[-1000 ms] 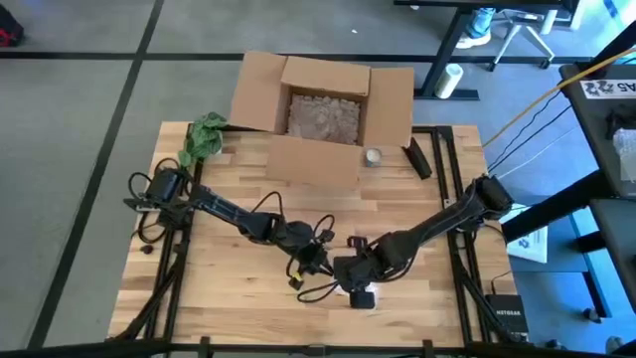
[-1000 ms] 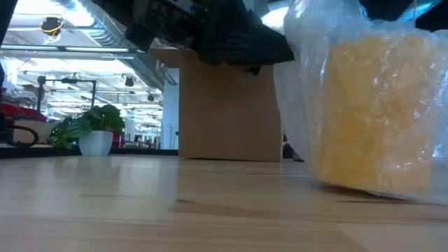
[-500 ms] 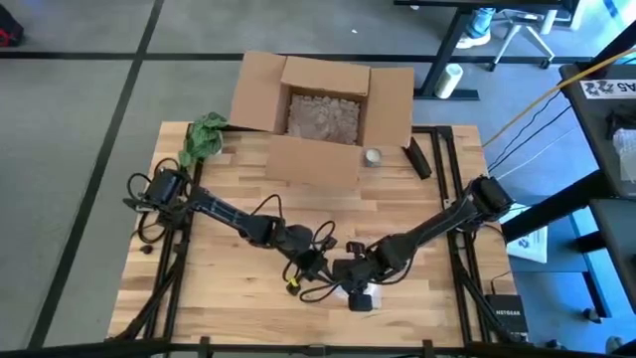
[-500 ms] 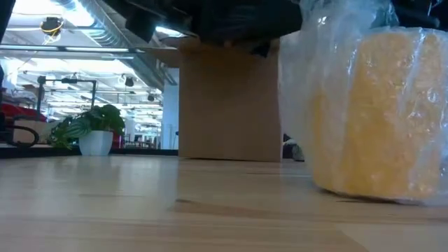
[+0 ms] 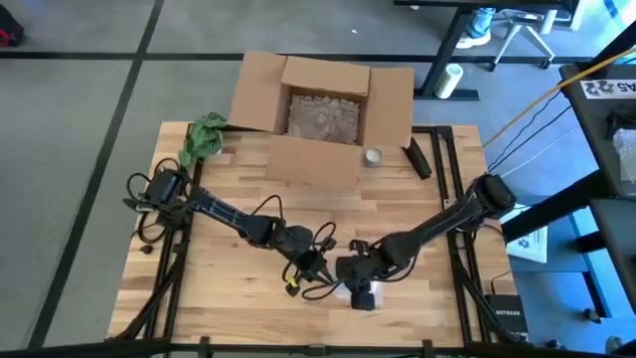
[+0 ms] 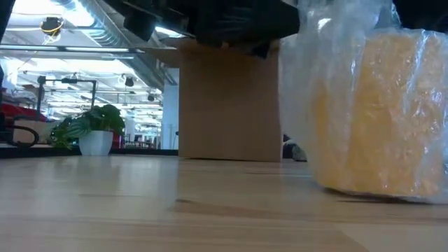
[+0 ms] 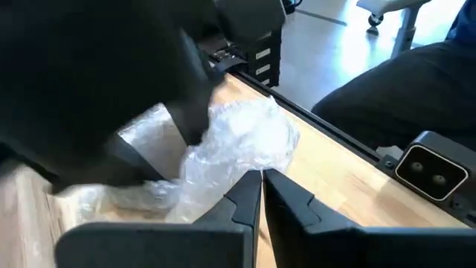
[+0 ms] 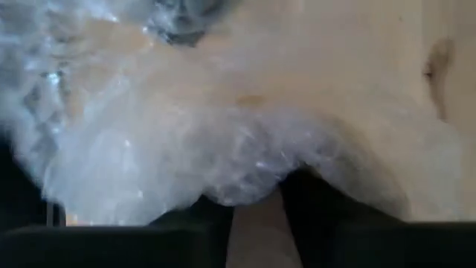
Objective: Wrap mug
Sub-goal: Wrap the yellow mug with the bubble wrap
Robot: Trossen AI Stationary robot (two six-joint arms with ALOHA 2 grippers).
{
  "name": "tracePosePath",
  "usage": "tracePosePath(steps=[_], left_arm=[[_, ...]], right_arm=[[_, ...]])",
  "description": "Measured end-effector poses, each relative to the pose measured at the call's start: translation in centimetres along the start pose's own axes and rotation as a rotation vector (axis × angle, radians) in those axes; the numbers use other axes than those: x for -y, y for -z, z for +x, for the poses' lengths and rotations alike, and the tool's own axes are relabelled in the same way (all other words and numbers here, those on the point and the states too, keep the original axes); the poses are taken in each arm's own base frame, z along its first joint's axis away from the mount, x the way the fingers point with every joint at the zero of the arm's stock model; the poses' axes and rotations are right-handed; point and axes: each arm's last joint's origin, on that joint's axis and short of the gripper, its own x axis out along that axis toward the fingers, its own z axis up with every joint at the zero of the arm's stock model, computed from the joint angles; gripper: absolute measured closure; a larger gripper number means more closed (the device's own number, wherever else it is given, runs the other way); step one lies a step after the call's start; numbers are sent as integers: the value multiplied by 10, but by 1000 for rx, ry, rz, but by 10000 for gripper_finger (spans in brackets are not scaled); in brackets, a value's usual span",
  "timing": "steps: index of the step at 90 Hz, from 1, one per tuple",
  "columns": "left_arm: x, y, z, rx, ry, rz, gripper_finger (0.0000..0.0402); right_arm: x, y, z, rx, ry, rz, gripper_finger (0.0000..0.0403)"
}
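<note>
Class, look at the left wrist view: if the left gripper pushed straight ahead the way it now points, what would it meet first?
Most likely the bubble wrap bunched directly ahead of the left gripper, whose fingers are pressed together. Depth is unclear, but nothing else shows between them.

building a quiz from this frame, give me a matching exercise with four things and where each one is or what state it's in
Things:
1. yellow mug
2. cardboard box
3. potted plant
4. left gripper

States or places:
a. far left corner of the table
b. fingers shut beside the bubble wrap
c. open, at the table's far edge
d. covered in bubble wrap

Pairs: 1-d, 2-c, 3-a, 4-b
</note>
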Motion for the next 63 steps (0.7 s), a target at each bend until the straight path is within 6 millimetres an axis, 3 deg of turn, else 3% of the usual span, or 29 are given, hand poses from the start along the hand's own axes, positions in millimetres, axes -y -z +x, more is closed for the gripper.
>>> tracePosePath(steps=[29,63], left_arm=[[-2,1,-1,-2,-4,-8,402],[-4,1,-1,-2,-9,-14,402]], right_arm=[[-1,-3,-29,61,2,18,294],[-26,-7,-53,134,20,-28,294]])
